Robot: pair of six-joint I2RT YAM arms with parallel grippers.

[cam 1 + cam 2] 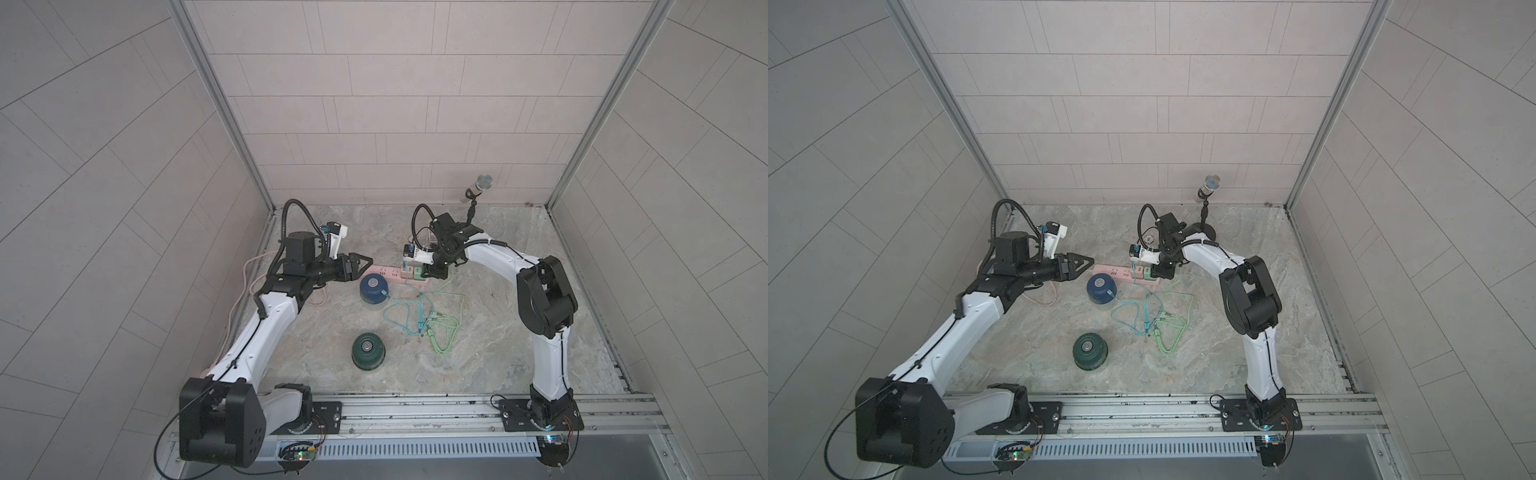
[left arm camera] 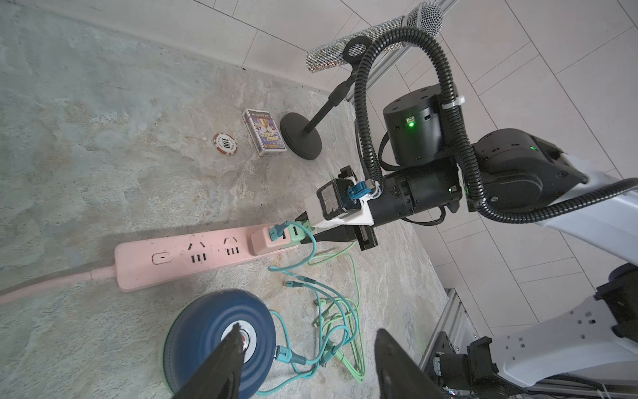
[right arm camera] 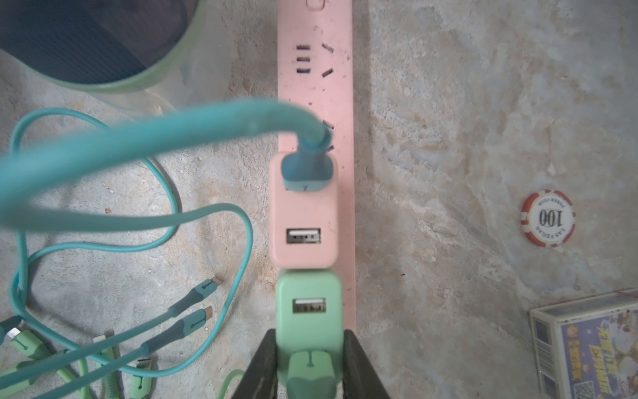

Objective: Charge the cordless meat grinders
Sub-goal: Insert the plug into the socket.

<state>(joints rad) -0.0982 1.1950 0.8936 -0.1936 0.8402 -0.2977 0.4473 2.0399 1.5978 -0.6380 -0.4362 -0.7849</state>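
Up toward 12 o'clock on the worktop (image 1: 478, 332), got the right fingers (image 3: 262, 366) pinching the green adapter (image 3: 310, 328) on the pink strip (image 3: 314, 86), left fingers (image 2: 221, 362) spread near the blue grinder (image 1: 373, 288) beside it, green grinder (image 1: 368, 352) alone at 6 o'clock of that.

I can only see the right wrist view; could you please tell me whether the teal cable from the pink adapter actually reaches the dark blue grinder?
Observer: Yes; the left wrist view shows the teal cable plugged into the side of the dark blue dome-shaped grinder.
Operator: Thanks. Where is the other grinder?
Observer: The dark green dome-shaped grinder stands by itself, away from the pink power strip, with no cable reaching it.
Operator: And the left tool?
Observer: The left tool hangs open near the blue grinder, holding nothing.
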